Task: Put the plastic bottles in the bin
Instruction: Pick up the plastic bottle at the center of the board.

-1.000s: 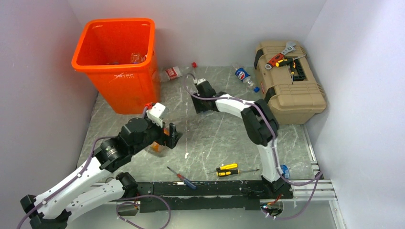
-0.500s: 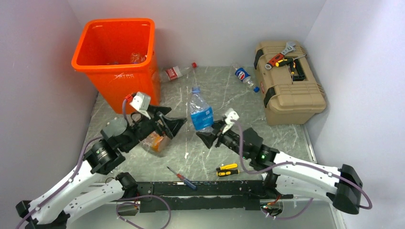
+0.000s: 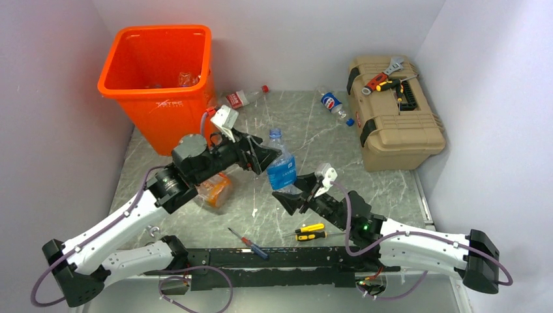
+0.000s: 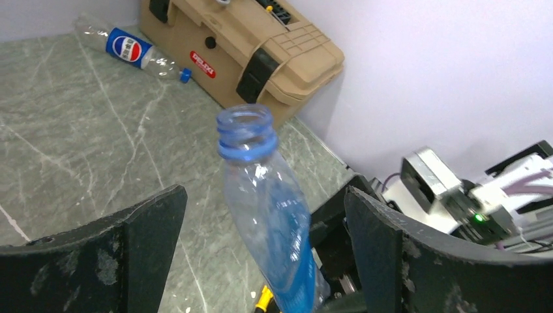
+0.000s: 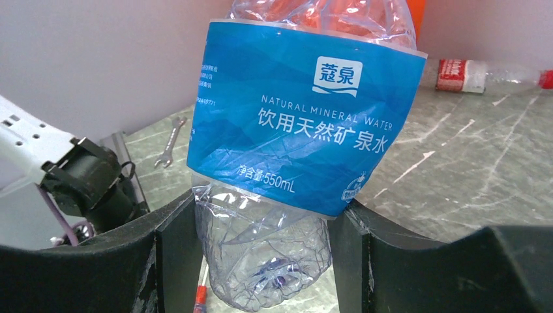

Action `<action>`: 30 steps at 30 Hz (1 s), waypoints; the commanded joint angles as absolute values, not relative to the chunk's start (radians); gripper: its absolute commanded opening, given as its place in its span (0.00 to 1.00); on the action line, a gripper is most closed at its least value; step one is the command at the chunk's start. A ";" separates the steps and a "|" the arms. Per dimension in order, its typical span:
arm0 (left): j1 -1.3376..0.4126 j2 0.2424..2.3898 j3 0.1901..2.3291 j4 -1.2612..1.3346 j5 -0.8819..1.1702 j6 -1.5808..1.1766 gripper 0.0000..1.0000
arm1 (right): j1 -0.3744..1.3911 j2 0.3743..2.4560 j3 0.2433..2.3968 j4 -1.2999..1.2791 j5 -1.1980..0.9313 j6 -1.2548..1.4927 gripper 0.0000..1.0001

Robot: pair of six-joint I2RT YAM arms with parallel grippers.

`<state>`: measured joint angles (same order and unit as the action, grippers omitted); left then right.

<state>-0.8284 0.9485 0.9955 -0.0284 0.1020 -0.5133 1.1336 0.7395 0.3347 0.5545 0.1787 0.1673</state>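
Nearest our bases, we count three screwdrivers (image 3: 309,229) on the table (image 3: 391,189). Just beyond, our right gripper (image 3: 291,194) clamps one upright blue-label bottle (image 3: 282,171) low on its body, while our left gripper (image 3: 266,154) stands wide either side of its capless neck, not touching. One crushed orange bottle (image 3: 212,189) lies to the left. Farthest, two more bottles, red-label (image 3: 238,99) and Pepsi (image 3: 332,102), lie between one orange bin (image 3: 166,107) and one tan toolbox (image 3: 398,124).
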 commanded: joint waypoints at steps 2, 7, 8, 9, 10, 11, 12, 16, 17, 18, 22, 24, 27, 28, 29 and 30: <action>-0.829 0.999 1.081 -0.069 0.032 -0.517 0.92 | 1.169 0.756 0.365 0.630 0.190 0.141 0.08; -0.829 1.039 1.128 -0.092 0.037 -0.502 0.73 | 1.179 0.770 0.367 0.626 0.189 0.131 0.08; -0.829 1.047 1.135 -0.096 0.039 -0.502 0.68 | 1.182 0.768 0.366 0.626 0.191 0.130 0.08; -0.830 1.054 1.142 -0.102 0.041 -0.502 0.64 | 1.183 0.765 0.365 0.624 0.194 0.130 0.08; -0.830 1.062 1.147 -0.109 0.043 -0.502 0.62 | 1.185 0.762 0.365 0.622 0.195 0.128 0.08; -0.830 1.068 1.150 -0.115 0.046 -0.503 0.59 | 1.186 0.758 0.365 0.618 0.201 0.127 0.07; -0.830 1.075 1.150 -0.118 0.051 -0.506 0.58 | 1.187 0.755 0.363 0.617 0.204 0.127 0.07; -0.830 1.082 1.134 -0.096 0.085 -0.523 0.57 | 1.190 0.743 0.358 0.611 0.211 0.127 0.07; -0.829 1.079 1.125 -0.081 0.100 -0.522 0.57 | 1.191 0.742 0.357 0.608 0.213 0.128 0.07; -0.830 1.077 1.114 -0.065 0.116 -0.522 0.57 | 1.192 0.741 0.357 0.604 0.214 0.129 0.07; -0.829 1.076 1.107 -0.054 0.149 -0.522 0.57 | 1.193 0.742 0.357 0.595 0.218 0.133 0.08; -0.829 1.078 1.106 -0.053 0.177 -0.509 0.42 | 1.193 0.742 0.359 0.591 0.219 0.135 0.09; -0.829 1.083 1.107 -0.065 0.201 -0.505 0.14 | 1.193 0.744 0.364 0.583 0.217 0.142 0.11; -0.829 1.084 1.109 -0.068 0.208 -0.503 0.06 | 1.193 0.745 0.367 0.575 0.217 0.147 0.14; -0.829 1.085 1.109 -0.071 0.211 -0.499 0.00 | 1.194 0.746 0.375 0.559 0.217 0.154 0.19; -0.830 1.082 1.112 -0.075 0.211 -0.497 0.00 | 1.193 0.749 0.387 0.538 0.216 0.164 0.30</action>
<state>-0.8268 1.0847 1.1049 -0.0948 0.1398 -0.5167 1.1885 0.7559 0.3355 0.5594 0.2127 0.1406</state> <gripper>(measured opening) 0.245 0.632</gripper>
